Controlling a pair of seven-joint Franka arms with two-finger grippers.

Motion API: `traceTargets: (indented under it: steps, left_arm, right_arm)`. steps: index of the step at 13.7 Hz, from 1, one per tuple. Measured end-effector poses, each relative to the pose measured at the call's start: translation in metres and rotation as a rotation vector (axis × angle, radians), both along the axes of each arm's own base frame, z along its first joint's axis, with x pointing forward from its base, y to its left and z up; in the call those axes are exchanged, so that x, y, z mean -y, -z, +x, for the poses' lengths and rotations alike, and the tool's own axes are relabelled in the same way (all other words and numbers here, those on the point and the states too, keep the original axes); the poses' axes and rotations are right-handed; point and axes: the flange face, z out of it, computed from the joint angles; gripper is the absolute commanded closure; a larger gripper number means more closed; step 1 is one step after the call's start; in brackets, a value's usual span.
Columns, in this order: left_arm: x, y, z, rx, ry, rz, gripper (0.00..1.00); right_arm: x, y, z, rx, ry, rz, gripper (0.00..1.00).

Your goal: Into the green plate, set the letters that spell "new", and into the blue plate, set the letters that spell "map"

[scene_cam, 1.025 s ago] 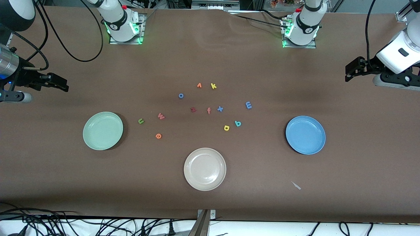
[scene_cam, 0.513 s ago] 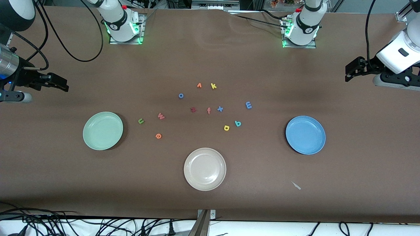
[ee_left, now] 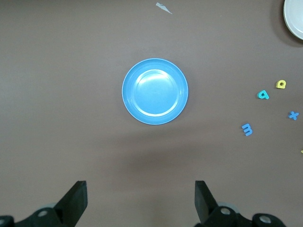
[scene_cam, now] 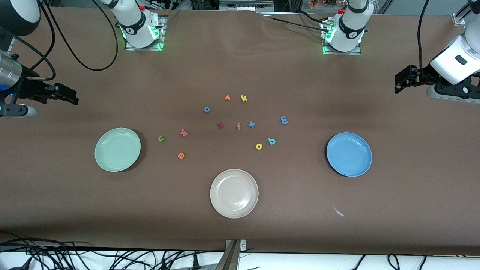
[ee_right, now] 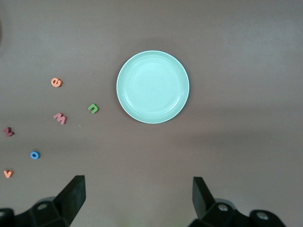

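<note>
The pale green plate (scene_cam: 117, 149) (ee_right: 153, 87) is empty at the right arm's end. Beside it on the table lie the olive n (scene_cam: 161, 138) (ee_right: 93, 108), pinkish w (scene_cam: 183, 132) (ee_right: 60, 118) and orange e (scene_cam: 181, 155) (ee_right: 56, 82). Toward the left arm's end stands the blue plate (scene_cam: 349, 154) (ee_left: 155, 91), also empty. The blue m (scene_cam: 284, 120) (ee_left: 246, 129), teal p (scene_cam: 272, 141) (ee_left: 263, 94) and yellow a (scene_cam: 258, 146) (ee_left: 281, 84) lie near it. My right gripper (scene_cam: 75, 100) (ee_right: 138, 196) and left gripper (scene_cam: 397, 88) (ee_left: 141, 198) hang open and empty over the table's two ends.
A beige plate (scene_cam: 234, 193) stands nearest the front camera, midway between the coloured plates. Other letters lie mid-table: dark red z (scene_cam: 221, 125), pink f (scene_cam: 238, 126), blue x (scene_cam: 251, 124), blue o (scene_cam: 206, 109), orange v (scene_cam: 227, 98), yellow k (scene_cam: 244, 98). A small scrap (scene_cam: 339, 212) lies near the blue plate.
</note>
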Motion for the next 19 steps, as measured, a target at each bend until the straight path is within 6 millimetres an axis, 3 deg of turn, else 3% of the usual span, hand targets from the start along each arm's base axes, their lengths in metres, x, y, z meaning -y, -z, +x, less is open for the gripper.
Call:
traceTargets:
  steps: [14,16,19]
  left_arm:
    - [0.004,0.002,0.000,-0.004,0.006,0.000,0.00]
    - [0.016,0.009,0.003,-0.020,0.029,0.000,0.00]
    - [0.057,0.040,0.010,-0.082,0.103,-0.002,0.00]
  right_arm:
    - [0.000,0.000,0.000,0.000,0.000,0.000,0.00]
    - [0.000,0.000,0.000,0.000,0.000,0.000,0.00]
    - [0.000,0.000,0.000,-0.001,0.000,0.000,0.00]
